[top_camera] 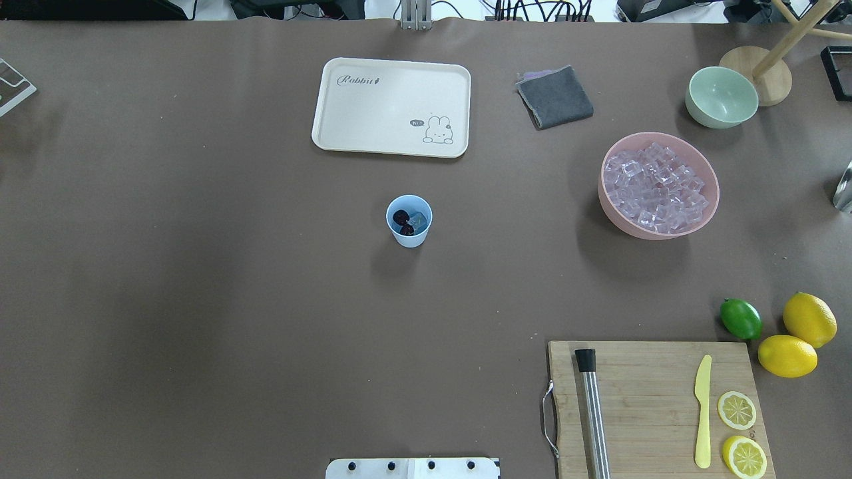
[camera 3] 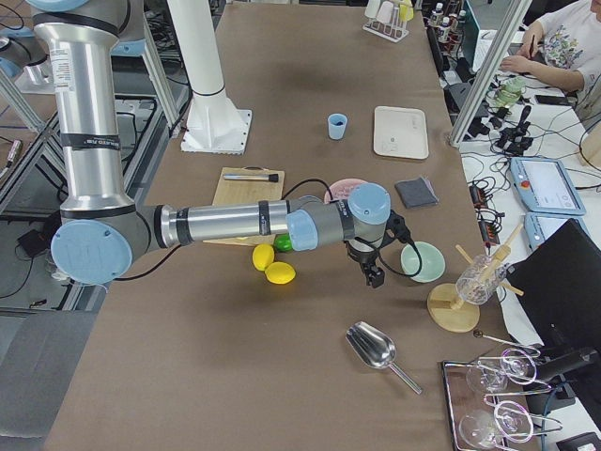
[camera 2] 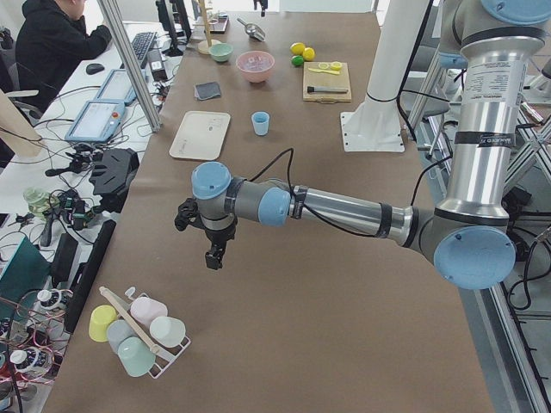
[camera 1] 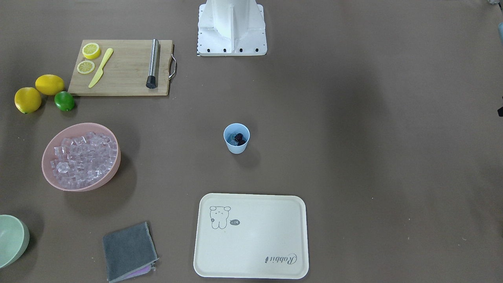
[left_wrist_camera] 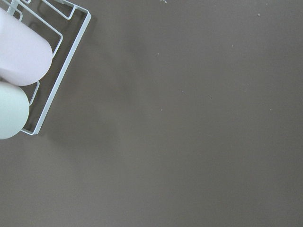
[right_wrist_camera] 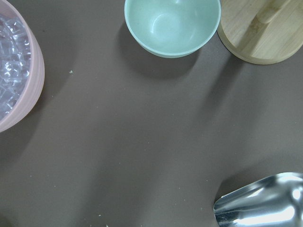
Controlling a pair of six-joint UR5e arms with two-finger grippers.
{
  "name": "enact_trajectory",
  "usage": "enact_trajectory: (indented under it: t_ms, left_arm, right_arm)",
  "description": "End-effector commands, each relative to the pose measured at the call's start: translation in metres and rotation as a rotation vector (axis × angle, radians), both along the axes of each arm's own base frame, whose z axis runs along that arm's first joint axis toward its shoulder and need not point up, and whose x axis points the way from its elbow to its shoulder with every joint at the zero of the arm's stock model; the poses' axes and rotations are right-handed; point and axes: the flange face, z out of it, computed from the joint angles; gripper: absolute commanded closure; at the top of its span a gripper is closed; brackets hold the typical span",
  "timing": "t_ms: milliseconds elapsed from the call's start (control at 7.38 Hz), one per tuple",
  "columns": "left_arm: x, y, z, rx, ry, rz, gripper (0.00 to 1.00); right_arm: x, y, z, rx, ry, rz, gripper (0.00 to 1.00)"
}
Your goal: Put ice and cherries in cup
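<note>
Well off to each end of the counter (camera 1: 353, 157), both arms are held away from the cup (camera 1: 236, 138). The left pincer (camera 2: 213, 255) is hung above bare counter, near a wire rack (camera 2: 138, 331) of pastel cups; whether it is released or clenched cannot be told, since only the side view shows it. The right pincer (camera 3: 375, 277) is held over the counter between the green bowl (camera 3: 423, 261) and a metal scoop (camera 3: 374, 349), and its state likewise cannot be told. Nothing is seen gripped by either.

The cup is stood upright mid-counter, between the robot's base and the tray (camera 1: 251, 236). The cherries (camera 1: 240, 138) are lodged inside it, with a pale glassy piece beside them. The ice (camera 1: 83, 158) is heaped in the pink bowl (camera 1: 70, 186), well apart from the cup, on the robot's right.
</note>
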Motion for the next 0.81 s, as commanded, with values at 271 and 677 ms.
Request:
enact_trajectory:
  t_ms: [271,677]
  left_arm:
    - [-0.017,0.029,-0.002,0.035,-0.001,-0.025,0.02]
    - [-0.018,0.041,0.011,0.014,0.001,-0.027,0.02]
  right_arm:
    - [0.002,0.011,0.015,-0.012,0.008,0.002,0.01]
    - [0.001,0.006,0.011,-0.007,0.018,0.010,0.01]
